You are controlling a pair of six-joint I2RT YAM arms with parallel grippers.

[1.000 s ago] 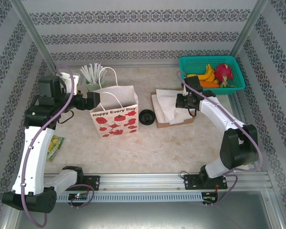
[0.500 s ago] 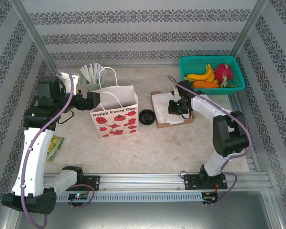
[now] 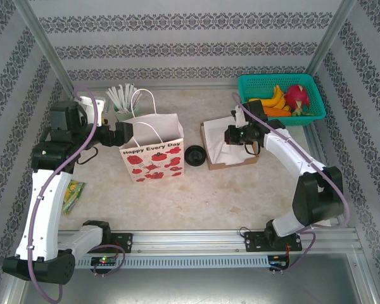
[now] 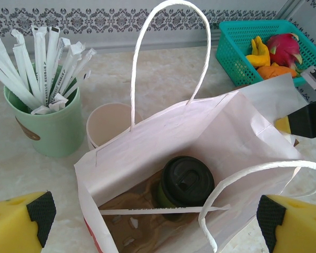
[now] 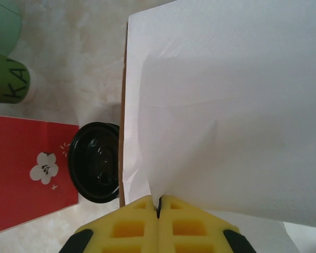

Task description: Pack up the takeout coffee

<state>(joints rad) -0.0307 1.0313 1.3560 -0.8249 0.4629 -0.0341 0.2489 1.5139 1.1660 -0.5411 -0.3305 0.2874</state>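
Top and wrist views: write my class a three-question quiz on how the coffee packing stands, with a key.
1. True or false: the coffee stands lidded inside the bag.
2. The right end effector is shut on: A a straw; B a napkin; C a lid.
3. Fill the gap: the left end effector, by the bag, has its jaws ____.
Key: 1 true; 2 B; 3 open.
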